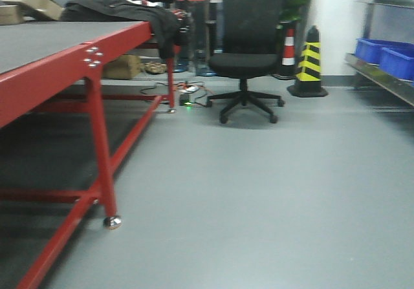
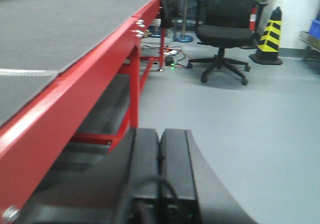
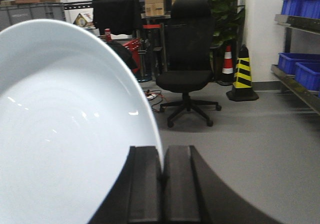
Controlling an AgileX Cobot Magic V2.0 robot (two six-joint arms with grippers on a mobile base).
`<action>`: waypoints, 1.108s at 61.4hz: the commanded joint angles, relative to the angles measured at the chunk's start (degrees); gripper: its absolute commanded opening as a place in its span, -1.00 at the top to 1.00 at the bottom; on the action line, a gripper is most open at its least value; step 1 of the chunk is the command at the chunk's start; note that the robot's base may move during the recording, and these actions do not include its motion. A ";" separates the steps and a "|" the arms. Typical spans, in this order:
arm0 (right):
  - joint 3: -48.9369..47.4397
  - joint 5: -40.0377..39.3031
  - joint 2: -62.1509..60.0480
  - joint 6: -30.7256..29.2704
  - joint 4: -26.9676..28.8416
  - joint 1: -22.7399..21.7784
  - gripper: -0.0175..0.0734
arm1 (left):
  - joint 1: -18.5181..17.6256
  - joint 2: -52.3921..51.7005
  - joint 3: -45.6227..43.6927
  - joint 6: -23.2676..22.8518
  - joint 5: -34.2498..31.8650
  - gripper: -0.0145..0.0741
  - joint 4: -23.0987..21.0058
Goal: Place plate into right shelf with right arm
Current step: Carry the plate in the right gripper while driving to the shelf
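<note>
Round white plate (image 3: pixel 65 129) clamped in right fingers (image 3: pixel 145 184); shiny steel shelf with blue bins (image 3: pixel 300 90) well apart, placing undone. Left fingers (image 2: pixel 145 169) together.

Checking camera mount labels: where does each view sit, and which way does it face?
Exterior front-facing: near tabletop height, facing forward toward the office chair; red table on the left, right shelf at the right edge; no robot body shows.
Left wrist: behind the left gripper, shut and empty, alongside the table, facing the chair.
Right wrist: behind the right gripper, shut on the plate; shelf at right.
Shared: chair and striped cone in all three.
</note>
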 commanded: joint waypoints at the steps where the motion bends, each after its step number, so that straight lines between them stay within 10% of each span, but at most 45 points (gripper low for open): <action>1: -1.72 -5.33 0.52 -0.38 -0.02 -0.17 0.50 | -0.11 -0.59 0.59 -0.40 -5.16 0.96 -0.47; 68: -1.72 -5.27 0.52 -0.38 -0.02 -0.17 0.50 | -0.11 -0.59 0.59 -0.40 -5.16 0.96 -0.47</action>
